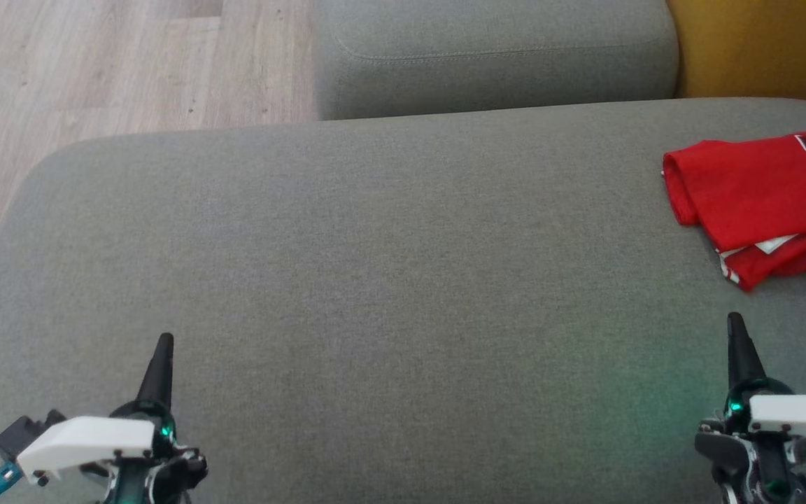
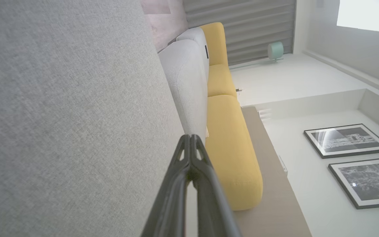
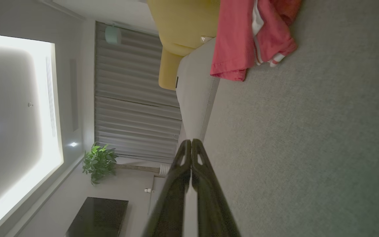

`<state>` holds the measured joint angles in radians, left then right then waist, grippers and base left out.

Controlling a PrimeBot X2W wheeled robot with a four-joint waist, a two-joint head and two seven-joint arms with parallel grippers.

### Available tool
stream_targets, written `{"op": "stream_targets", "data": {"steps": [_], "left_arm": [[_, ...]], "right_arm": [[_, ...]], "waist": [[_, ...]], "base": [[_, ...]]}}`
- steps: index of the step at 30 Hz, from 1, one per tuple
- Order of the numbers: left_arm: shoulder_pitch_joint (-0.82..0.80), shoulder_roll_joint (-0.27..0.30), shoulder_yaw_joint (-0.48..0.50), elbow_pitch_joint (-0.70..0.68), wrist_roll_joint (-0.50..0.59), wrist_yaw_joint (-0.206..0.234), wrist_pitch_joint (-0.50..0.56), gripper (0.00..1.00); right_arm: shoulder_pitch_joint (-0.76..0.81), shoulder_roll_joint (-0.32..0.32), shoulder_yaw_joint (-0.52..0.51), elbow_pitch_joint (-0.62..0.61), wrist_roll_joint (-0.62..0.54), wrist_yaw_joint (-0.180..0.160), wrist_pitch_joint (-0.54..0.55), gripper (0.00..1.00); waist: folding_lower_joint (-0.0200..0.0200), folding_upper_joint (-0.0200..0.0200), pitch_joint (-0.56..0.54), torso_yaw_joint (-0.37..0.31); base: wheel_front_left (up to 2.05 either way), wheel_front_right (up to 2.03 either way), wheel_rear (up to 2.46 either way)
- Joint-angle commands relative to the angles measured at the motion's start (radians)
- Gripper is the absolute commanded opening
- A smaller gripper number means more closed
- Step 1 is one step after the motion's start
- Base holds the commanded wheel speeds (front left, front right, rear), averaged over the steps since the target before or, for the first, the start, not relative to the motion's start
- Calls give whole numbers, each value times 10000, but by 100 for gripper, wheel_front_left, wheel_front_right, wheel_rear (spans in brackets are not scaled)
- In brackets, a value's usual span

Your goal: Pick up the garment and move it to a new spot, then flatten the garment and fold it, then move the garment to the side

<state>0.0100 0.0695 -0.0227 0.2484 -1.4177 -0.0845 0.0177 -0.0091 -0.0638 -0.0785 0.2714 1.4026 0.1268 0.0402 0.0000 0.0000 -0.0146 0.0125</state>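
My left gripper (image 1: 164, 341) and right gripper (image 1: 734, 322) sit closed and empty; the folded red shirt (image 1: 760, 203) lies ahead of the right one, and I judge it best left untouched

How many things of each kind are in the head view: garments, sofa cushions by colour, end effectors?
Red garment: 1
Grey cushions, near and far: 2
Yellow cushion: 1
Left end effector, right end effector: 2
Total: 6
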Motion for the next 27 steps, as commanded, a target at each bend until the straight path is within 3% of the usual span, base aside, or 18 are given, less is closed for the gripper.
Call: {"op": "stream_targets", "data": {"steps": [1,18,27], "left_arm": [[-673,138,375,-270,-272,-122,97,0],[-1136,115,928,-57,-2224,-455,603,0],[-1148,85,981,-51,-2229,-462,646,0]], "right_arm": [[-567,-27,98,-316,270,34,95,0],[-966,23,-196,-276,2147,38,599,0],[-976,36,-220,-274,2170,39,624,0]], "waist": [[0,0,10,-7],[0,0,174,-123],[0,0,178,-125]], "base": [[0,0,0],[0,0,0],[0,0,0]]}}
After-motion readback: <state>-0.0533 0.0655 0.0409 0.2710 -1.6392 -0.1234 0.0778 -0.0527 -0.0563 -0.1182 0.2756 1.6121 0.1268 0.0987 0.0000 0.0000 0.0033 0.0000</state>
